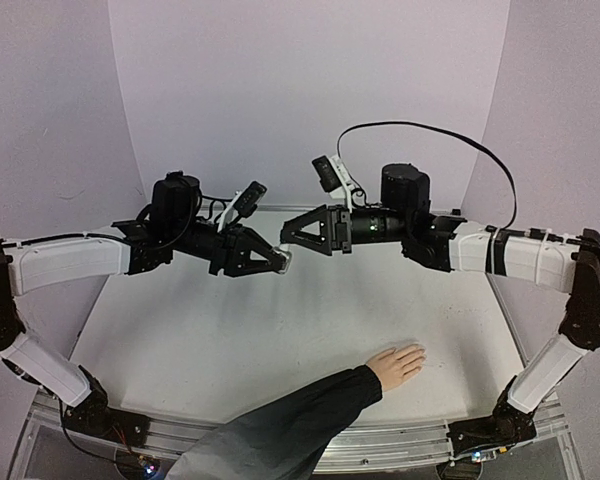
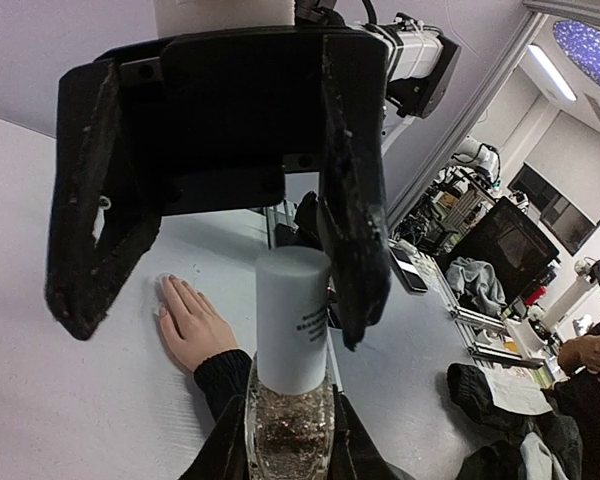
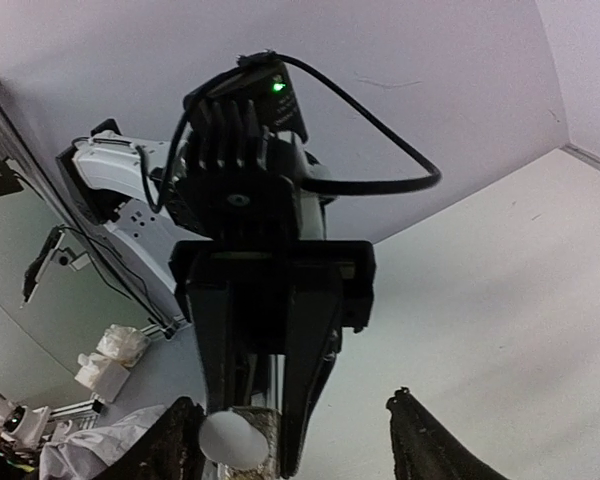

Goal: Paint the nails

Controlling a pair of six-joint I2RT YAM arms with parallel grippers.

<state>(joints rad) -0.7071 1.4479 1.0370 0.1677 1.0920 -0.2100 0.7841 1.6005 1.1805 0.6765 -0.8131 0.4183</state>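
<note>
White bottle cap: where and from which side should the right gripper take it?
Probably pinch the white cap across its round sides, coming end-on from its free top: it juts from the left gripper toward the right gripper's open jaws.

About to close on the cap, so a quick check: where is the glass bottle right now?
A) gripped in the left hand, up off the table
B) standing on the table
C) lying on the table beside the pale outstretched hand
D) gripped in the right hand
A: the left hand is shut on the glass bottle above the table, its white cap pointing toward the right hand, which is open.
</note>
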